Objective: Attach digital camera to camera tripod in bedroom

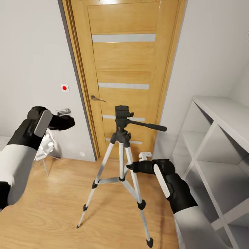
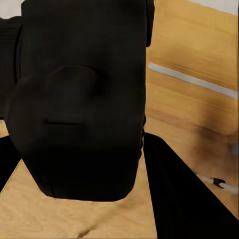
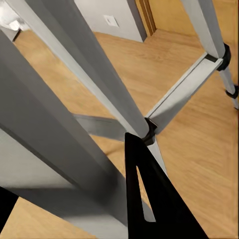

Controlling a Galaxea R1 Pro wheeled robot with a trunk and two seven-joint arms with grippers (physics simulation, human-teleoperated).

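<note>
The camera tripod [image 1: 121, 152] stands on the wood floor in front of the oak door, its black head [image 1: 123, 116] bare and the pan handle [image 1: 152, 126] pointing right. My left gripper [image 1: 66, 122] is up at the left, level with the head and well apart from it, shut on the matte black digital camera [image 1: 62, 122]. The camera's body [image 2: 79, 99] bulks large between the fingers in the left wrist view. My right gripper [image 1: 130, 167] is low at the tripod's right leg [image 3: 59, 149], which runs between its fingers [image 3: 149, 199]; it looks shut on that leg.
The oak door [image 1: 124, 69] with frosted stripes is just behind the tripod. White cube shelving [image 1: 214, 145] lines the right side. A small white thin-legged lamp [image 1: 46, 148] sits by the left wall, under a red-dot switch [image 1: 64, 87].
</note>
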